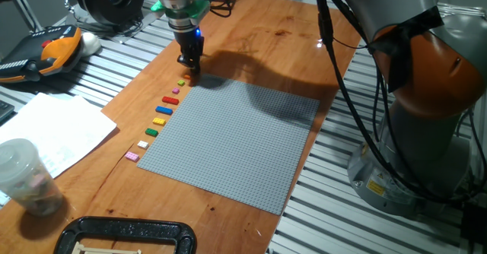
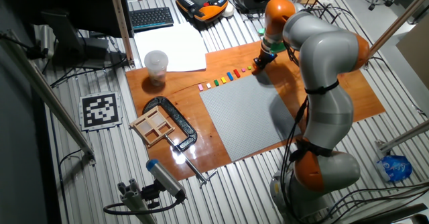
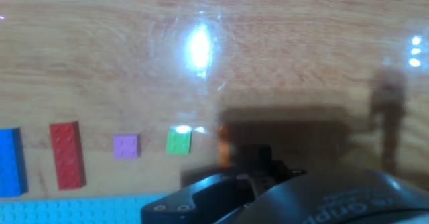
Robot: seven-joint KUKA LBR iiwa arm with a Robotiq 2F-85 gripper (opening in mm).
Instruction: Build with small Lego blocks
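Observation:
A row of small Lego blocks lies on the wooden board along the left edge of the grey baseplate point(image 1: 236, 140): pink point(image 1: 132, 156), white point(image 1: 142, 144), green point(image 1: 151, 132), yellow point(image 1: 159, 121), blue point(image 1: 164, 109), red point(image 1: 170, 100), then two tinier ones. My gripper point(image 1: 191, 70) stands low at the far end of this row, fingertips down at the board. In the hand view blue point(image 3: 10, 162), red point(image 3: 67, 153), pink point(image 3: 126, 145) and green point(image 3: 179, 141) bricks show. An orange sliver point(image 3: 223, 147) sits right against my dark gripper point(image 3: 244, 158). The finger gap is hidden.
A clear plastic cup point(image 1: 27, 174) stands on the left part of the board, and papers point(image 1: 53, 128) lie partly over its left edge. A black clamp point(image 1: 125, 235) grips the near edge, beside a wooden tray point(image 2: 154, 123). An orange pendant point(image 1: 46, 49) sits at the back left. The arm's base point(image 1: 426, 94) stands to the right.

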